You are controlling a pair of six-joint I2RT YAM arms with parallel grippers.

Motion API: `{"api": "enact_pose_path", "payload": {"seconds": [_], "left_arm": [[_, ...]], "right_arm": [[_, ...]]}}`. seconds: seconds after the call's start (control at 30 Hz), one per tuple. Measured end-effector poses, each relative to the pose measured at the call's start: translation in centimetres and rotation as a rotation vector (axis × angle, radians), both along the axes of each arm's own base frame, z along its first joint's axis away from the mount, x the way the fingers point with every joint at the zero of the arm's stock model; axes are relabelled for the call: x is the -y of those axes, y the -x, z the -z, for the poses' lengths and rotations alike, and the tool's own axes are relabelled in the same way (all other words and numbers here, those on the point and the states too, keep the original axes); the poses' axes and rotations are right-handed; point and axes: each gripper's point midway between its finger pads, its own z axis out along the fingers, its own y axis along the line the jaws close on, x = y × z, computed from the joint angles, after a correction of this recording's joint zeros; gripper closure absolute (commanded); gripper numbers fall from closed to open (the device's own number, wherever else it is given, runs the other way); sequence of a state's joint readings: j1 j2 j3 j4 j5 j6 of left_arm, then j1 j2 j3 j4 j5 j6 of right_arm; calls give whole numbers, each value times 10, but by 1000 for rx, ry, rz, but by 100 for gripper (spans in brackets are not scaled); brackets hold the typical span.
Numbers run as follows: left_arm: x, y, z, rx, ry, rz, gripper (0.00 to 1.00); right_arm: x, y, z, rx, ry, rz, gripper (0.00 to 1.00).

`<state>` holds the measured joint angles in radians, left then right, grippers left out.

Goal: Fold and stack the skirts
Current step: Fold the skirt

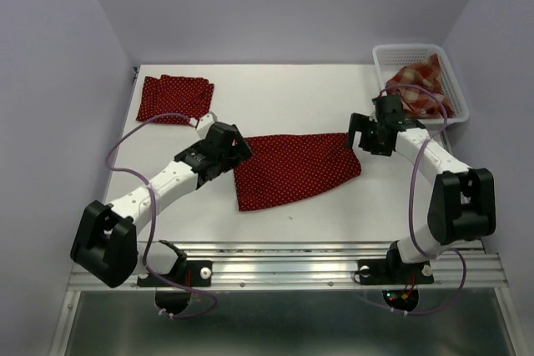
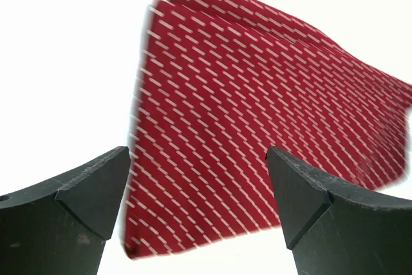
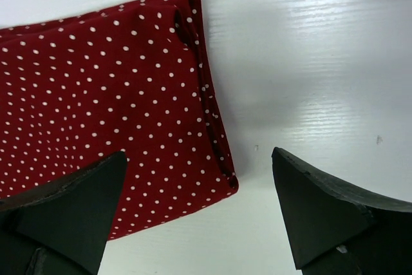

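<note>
Left pincer (image 2: 196,159), right pincer (image 3: 198,158) wide, empty; best pinch opposite ends of dark red polka-dot cloth skirt (image 1: 296,168), fold evenly.

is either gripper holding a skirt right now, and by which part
Nothing is held. The left gripper and the right gripper both hover open over the spread polka-dot skirt, jaws wide apart and not pinching the cloth.

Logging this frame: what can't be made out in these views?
1. Top view: plaid skirt bunched in the basket, partly behind the right arm's cable; folds unreadable.
2. Top view: left gripper covers the left edge of the middle dotted skirt.
3. Left wrist view: motion blur streaks the dots; the frame cuts the skirt's right side.
4. Right wrist view: skirt runs off the left edge.
</note>
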<state>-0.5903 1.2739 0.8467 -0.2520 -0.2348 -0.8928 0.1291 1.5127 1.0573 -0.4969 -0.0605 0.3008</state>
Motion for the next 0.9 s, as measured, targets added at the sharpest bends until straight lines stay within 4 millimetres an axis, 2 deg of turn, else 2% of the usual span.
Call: {"api": "enact_pose_path", "payload": {"seconds": [0.1, 0.2, 0.4, 0.57, 0.6, 0.87, 0.9], "left_arm": [[-20, -10, 19, -47, -50, -28, 1], [-32, -14, 36, -97, -83, -23, 1], [-27, -21, 56, -127, -82, 39, 1], [-20, -20, 84, -193, -86, 90, 1], [-19, -20, 89, -202, -90, 100, 1], [2, -33, 85, -154, -21, 167, 1], [3, -33, 84, -151, -16, 171, 1]], "right_arm": [[0, -1, 17, -46, -17, -16, 0], [0, 2, 37, -104, -25, -29, 0], [0, 1, 51, -128, -36, -33, 5], [-3, 10, 66, -149, -53, -43, 18], [-4, 11, 67, -148, -56, -50, 24], [-10, 9, 70, -122, -98, -72, 53], [-11, 9, 70, -119, -104, -74, 53]]}}
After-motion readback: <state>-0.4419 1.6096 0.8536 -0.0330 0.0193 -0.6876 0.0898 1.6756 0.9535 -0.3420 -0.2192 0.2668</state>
